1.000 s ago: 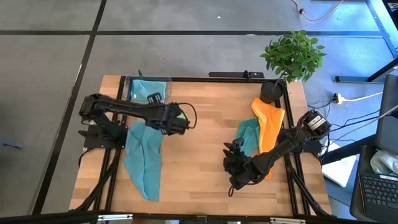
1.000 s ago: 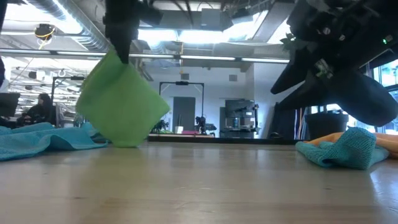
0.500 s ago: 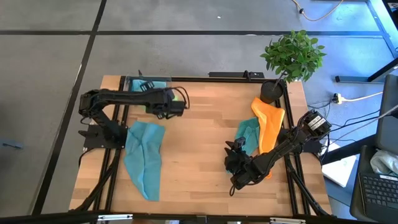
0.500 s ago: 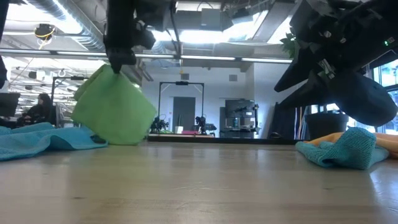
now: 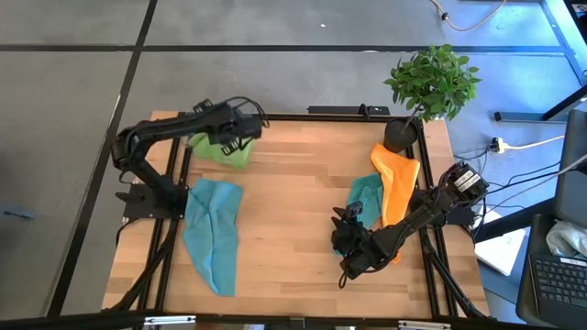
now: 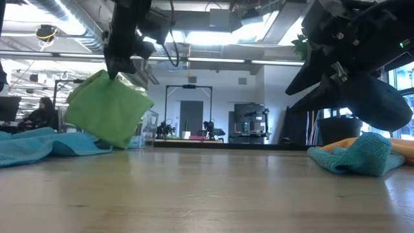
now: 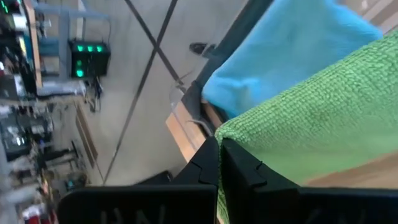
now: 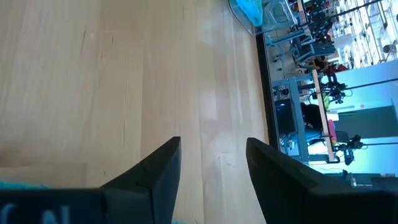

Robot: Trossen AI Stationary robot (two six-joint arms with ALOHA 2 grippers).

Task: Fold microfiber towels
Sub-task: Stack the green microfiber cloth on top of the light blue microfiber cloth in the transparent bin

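My left gripper is shut on a folded lime green towel at the table's far left corner; the towel hangs below it in the low view. Just beyond it the left wrist view shows a light blue towel. Another blue towel lies spread flat on the left side of the table. A teal towel and an orange towel lie crumpled at the right. Beside the teal one, my right gripper stands open over bare wood. My left gripper pinches the green towel's upper corner between its two shut fingers, coming slanting down from above. The folded towel hangs tilted below the fingers in several layers. Whether its lower edge rests on anything, I cannot tell.
A clear bin stands at the far left behind the green towel. A potted plant sits at the far right corner. The table's middle is bare wood. A person shows far off in the room.
My left gripper has swung from the table's left middle toward the far left corner, still shut on the green towel. The towel has travelled with it, hanging, and now covers the bin and the blue towel in the view from above.
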